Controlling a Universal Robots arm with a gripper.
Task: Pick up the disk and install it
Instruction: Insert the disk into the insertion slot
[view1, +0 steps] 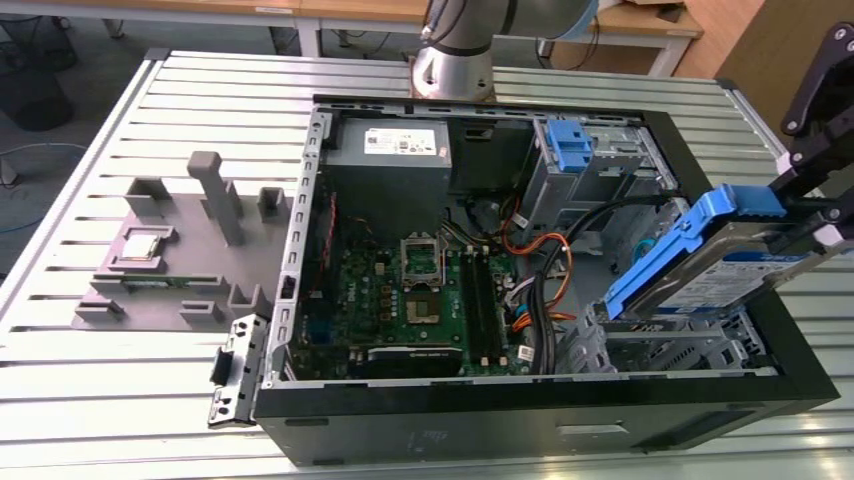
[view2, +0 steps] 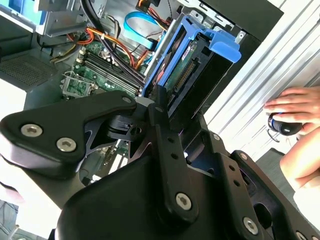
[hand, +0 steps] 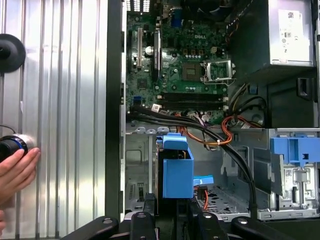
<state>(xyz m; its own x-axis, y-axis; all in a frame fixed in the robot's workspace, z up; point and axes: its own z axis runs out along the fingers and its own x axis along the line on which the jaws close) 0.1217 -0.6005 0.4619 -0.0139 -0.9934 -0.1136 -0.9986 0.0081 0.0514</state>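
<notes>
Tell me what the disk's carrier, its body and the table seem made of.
Disk: its carrier looks like moulded plastic, uniform matte blue; its body looks like metal, silvery and smooth, under a paper-like label. Table: probably aluminium, pale grey ribbed slats with a dull sheen.

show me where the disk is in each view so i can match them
Exterior view: disk tilted over the case at the exterior view's right.
Second wrist view: disk, underside showing, beside the circuit board.
First wrist view: disk end-on, blue end facing the camera.
Shared landmark: the green circuit board.
</notes>
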